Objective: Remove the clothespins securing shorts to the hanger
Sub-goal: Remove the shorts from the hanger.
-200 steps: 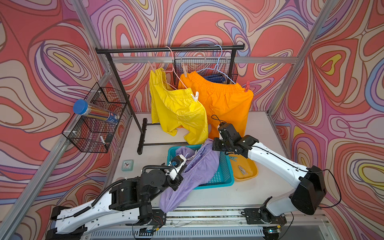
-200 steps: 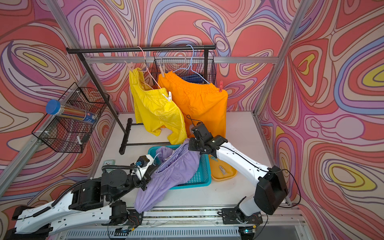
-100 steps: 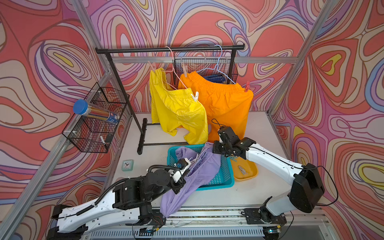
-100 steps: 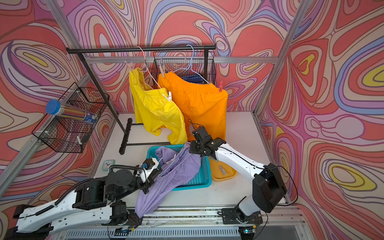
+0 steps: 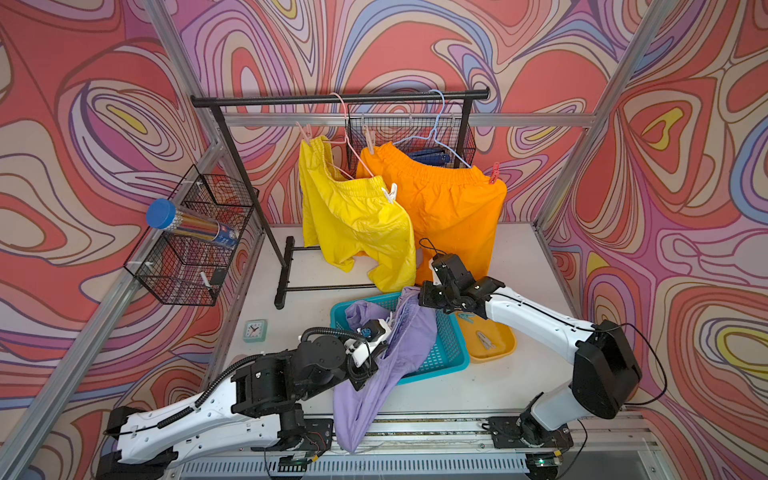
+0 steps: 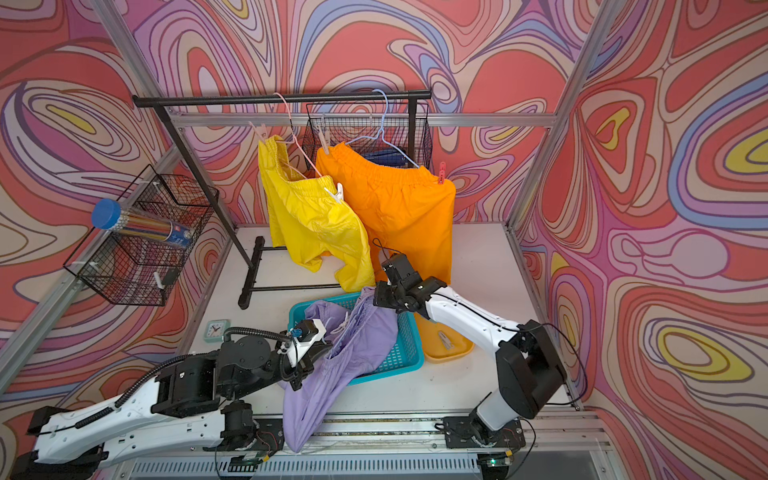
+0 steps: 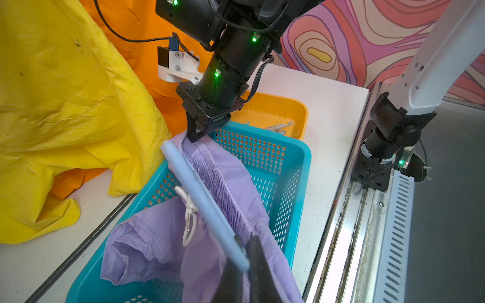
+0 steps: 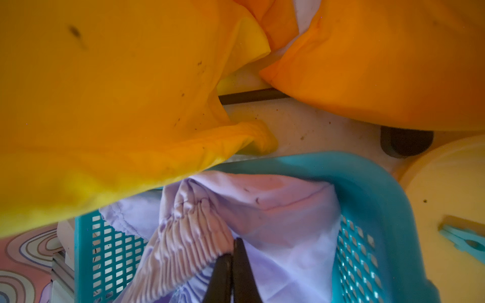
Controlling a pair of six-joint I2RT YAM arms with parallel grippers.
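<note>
While lilac shorts [image 5: 415, 336] sag over the teal basket [image 7: 301, 154], left gripper [image 7: 245, 246] and right gripper [image 8: 232, 255] both pinch the waistband [image 7: 217, 183] tight.

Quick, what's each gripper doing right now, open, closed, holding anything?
Left gripper: closed on the lilac shorts at the waistband, alongside the pale blue hanger.
Right gripper: closed on the waistband's other end.

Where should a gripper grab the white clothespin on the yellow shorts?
Pinch the white clothespin by its free tail ends, which stick up clear of the yellow shorts. Come from above and in front: its clamping end bites the waistband below, so squeezing the tails should open it.
</note>
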